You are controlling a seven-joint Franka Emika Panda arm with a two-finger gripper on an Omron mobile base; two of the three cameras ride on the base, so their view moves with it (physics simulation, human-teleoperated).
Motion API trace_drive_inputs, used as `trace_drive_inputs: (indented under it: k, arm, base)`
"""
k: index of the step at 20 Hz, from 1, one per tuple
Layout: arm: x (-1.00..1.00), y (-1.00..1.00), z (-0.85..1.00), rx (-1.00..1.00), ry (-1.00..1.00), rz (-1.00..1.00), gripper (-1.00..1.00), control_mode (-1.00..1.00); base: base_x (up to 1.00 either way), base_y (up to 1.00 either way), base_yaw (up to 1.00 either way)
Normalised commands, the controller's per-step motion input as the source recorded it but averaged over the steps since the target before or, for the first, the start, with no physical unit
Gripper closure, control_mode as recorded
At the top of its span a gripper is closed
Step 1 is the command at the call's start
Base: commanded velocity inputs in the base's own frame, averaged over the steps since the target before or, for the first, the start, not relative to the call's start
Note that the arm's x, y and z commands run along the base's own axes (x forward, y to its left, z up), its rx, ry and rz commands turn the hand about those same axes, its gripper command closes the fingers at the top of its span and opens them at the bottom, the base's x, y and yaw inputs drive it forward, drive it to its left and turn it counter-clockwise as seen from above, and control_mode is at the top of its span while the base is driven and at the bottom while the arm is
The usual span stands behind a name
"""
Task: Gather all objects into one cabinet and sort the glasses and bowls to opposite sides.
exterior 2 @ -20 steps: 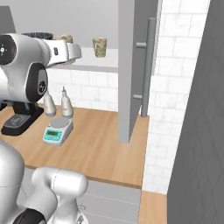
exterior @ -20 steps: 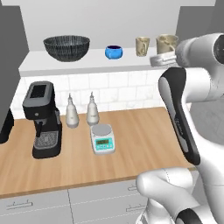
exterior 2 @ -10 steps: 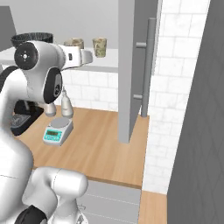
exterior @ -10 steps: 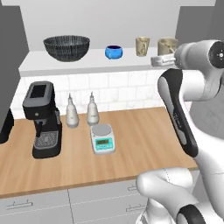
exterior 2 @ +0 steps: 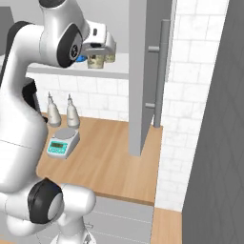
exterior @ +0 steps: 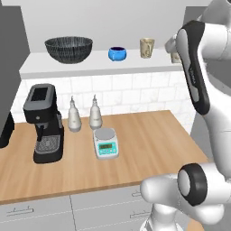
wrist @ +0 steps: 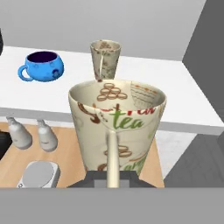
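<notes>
My gripper (wrist: 110, 176) is shut on the handle of a beige mottled cup (wrist: 117, 122), holding it upright in front of the right end of the cabinet shelf (wrist: 183, 94). In the base views that cup (exterior: 176, 57) (exterior 2: 96, 61) hangs under my gripper (exterior 2: 97, 46), partly behind the arm. The other beige cup (exterior: 146, 47) (wrist: 105, 59) stands on the shelf (exterior: 103, 67). The small blue mug (exterior: 117, 53) (wrist: 41, 66) sits left of it. At the shelf's left end rests the wide dark patterned bowl (exterior: 68, 48).
The cabinet's dark door (exterior 2: 143, 71) hangs open right of the hand. Below, the wooden counter (exterior: 149, 135) carries a black coffee machine (exterior: 44, 124), two white bottles (exterior: 83, 115) and a small scale (exterior: 106, 143).
The arm has swung up and over, bringing the held cup to the right and closer to the shelf, still in the air in front of it. The other cup, the blue mug and the bowl have stayed put.
</notes>
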Motion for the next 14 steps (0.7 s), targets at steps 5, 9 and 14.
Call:
trace_drive_inputs:
  k: [5,9,14]
  arm:
    - [0.07,-0.04,0.03,0.0,0.05,0.0,1.0,-1.0]
    - [0.0,0.0,-0.01,-0.01,-0.03,0.0,1.0,-1.0]
    - [0.0,0.0,-0.13,-0.08,-0.16,0.0,1.0,-1.0]
  base:
    - [0.0,0.0,0.0]
    - [0.0,0.0,0.0]
    - [0.0,0.0,0.0]
